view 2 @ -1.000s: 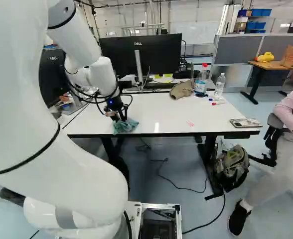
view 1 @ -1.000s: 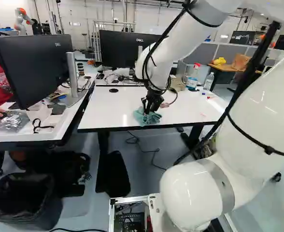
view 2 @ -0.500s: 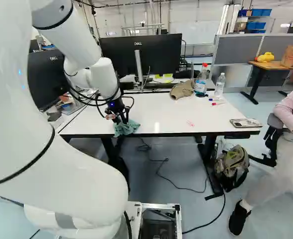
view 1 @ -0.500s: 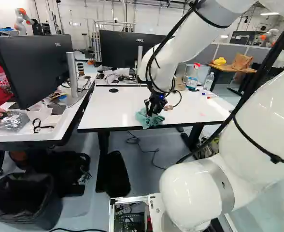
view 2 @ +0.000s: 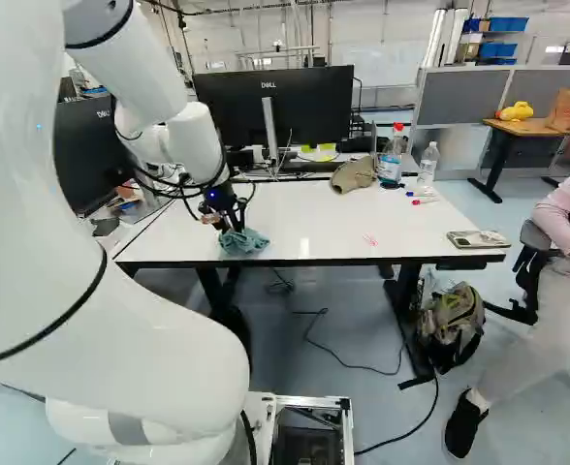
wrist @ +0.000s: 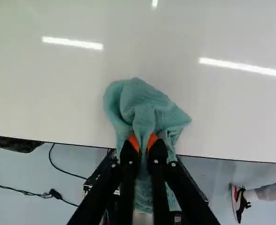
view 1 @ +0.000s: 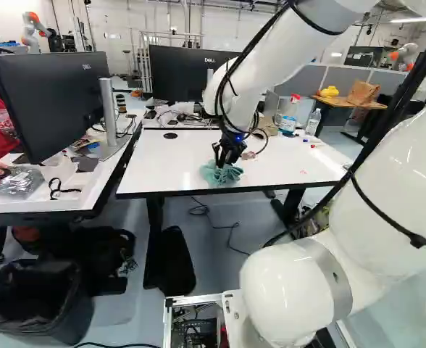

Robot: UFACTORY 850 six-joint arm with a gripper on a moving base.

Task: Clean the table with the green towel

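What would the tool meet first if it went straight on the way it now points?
Likely the white tabletop, close to its near edge, with the green towel held in the tool pressed between; the gap is hard to judge.

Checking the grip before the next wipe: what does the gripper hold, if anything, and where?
The green towel, pinched between the fingers' orange pads at a bunched fold, with cloth spreading out on both sides.
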